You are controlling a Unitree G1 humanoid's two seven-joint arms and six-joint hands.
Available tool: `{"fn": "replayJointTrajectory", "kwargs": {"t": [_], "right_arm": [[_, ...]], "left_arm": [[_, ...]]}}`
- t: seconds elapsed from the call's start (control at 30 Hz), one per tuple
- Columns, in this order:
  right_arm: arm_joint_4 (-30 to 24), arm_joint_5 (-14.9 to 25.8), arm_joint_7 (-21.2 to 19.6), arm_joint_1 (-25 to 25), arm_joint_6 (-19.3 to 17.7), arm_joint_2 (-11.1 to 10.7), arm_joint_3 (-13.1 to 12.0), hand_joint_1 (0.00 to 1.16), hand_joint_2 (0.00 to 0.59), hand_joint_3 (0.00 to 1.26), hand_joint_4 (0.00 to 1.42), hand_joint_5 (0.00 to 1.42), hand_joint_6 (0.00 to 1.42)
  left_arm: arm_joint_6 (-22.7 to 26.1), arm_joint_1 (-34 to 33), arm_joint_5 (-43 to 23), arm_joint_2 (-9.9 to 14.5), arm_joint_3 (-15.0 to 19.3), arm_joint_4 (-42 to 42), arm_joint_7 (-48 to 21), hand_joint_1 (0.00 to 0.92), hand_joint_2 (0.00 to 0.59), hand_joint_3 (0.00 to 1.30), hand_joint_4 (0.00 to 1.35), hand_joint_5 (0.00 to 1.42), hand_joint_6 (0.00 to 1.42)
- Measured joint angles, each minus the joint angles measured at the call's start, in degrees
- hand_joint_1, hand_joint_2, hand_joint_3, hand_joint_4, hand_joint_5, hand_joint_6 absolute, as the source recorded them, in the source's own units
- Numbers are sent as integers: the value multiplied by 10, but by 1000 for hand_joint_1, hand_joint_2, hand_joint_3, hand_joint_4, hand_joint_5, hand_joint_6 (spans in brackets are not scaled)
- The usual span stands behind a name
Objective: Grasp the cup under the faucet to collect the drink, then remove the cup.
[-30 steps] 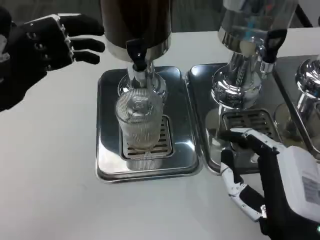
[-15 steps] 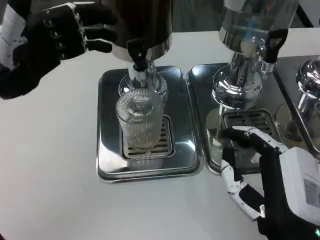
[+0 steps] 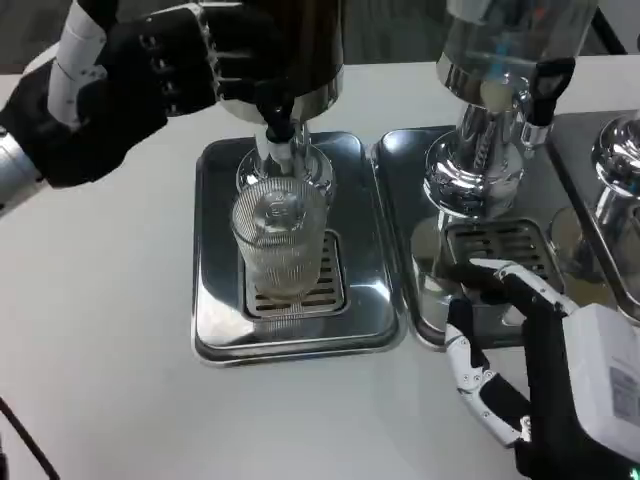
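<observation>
Since the earlier frames the left hand (image 3: 150,75) has travelled right, from well out at the left edge to the dark dispenser body (image 3: 285,40), where its fingers now reach against the dispenser's left side; whether they press it cannot be told. Cup (image 3: 279,240) unchanged: ribbed clear glass, upright on the slotted grate (image 3: 330,290) of the left drip tray (image 3: 215,330), directly under the black faucet (image 3: 274,112). Neither hand touches the cup.

Left hand: fingers spread and extended, holding nothing visible.

Right hand (image 3: 530,370): low at the right, beside the front edge of the second drip tray (image 3: 400,200), well apart from the cup. Fingers apart, curved forward over the tray's near corner, nothing held. It has barely shifted.

Second dispenser (image 3: 490,120), chrome base with a clear body and its own black tap, stands on the right tray. A third chrome base (image 3: 615,160) sits at the far right. All stand on the white table (image 3: 100,350).
</observation>
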Motion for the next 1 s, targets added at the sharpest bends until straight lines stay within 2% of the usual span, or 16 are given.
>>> {"fn": "replayJointTrajectory", "kwargs": {"t": [0.23, 0.47, 0.73, 1.0], "right_arm": [[5, 3, -1, 2, 1, 8, 0, 595, 466, 483, 440, 448, 349], [5, 9, -1, 9, 2, 10, -1, 595, 466, 483, 443, 450, 346], [5, 15, -1, 15, 7, 11, -1, 595, 466, 483, 445, 456, 346], [5, 17, -1, 15, 8, 12, -1, 595, 466, 483, 449, 457, 345]], "left_arm": [[-28, -2, 16, -19, -2, 3, 8, 0, 42, 349, 243, 284, 297], [-85, -4, 44, -40, -15, 12, 17, 0, 45, 353, 252, 288, 273], [-150, -4, 68, -49, -26, 26, 25, 0, 49, 355, 255, 294, 271], [-164, -4, 71, -54, -25, 46, 25, 0, 50, 351, 256, 295, 271]]}}
